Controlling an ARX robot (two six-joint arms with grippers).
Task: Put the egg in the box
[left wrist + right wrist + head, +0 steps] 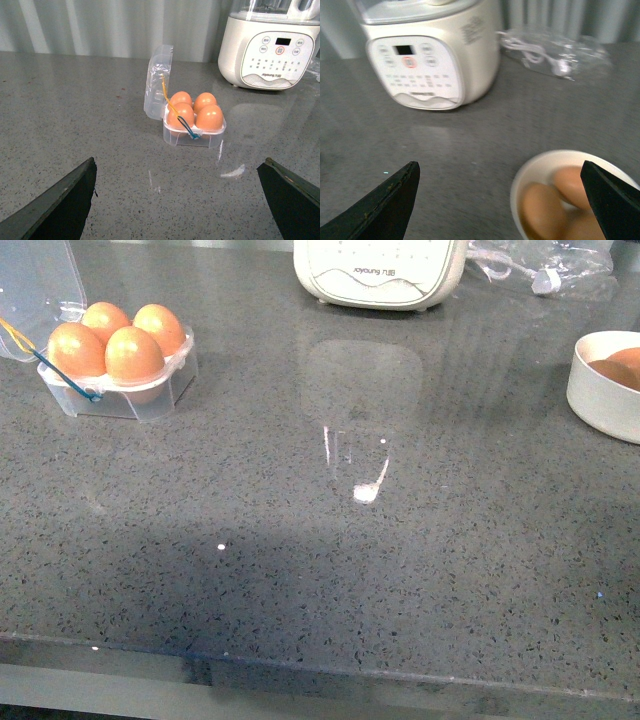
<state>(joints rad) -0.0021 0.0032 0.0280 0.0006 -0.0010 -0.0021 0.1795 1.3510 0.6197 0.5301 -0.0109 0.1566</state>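
The box [125,395] is a clear plastic carton at the far left of the grey counter, its hinged lid [40,280] standing open. Several orange-brown eggs [133,353] fill its cups. More eggs [625,362] that look the same lie in a round white bowl [598,390] at the right edge. My left gripper [179,167] is open above bare counter, well short of the box [194,135], and holds nothing. Beside the bowl [540,172], my right gripper [500,170] is also open and empty, and an egg [542,212] in the bowl shows near one finger. Neither gripper shows in the front view.
A white kitchen appliance [380,275] with a button panel stands at the back centre. A clear plastic bag with a cable [545,265] lies at the back right. The counter's front edge [320,670] runs along the bottom of the front view.
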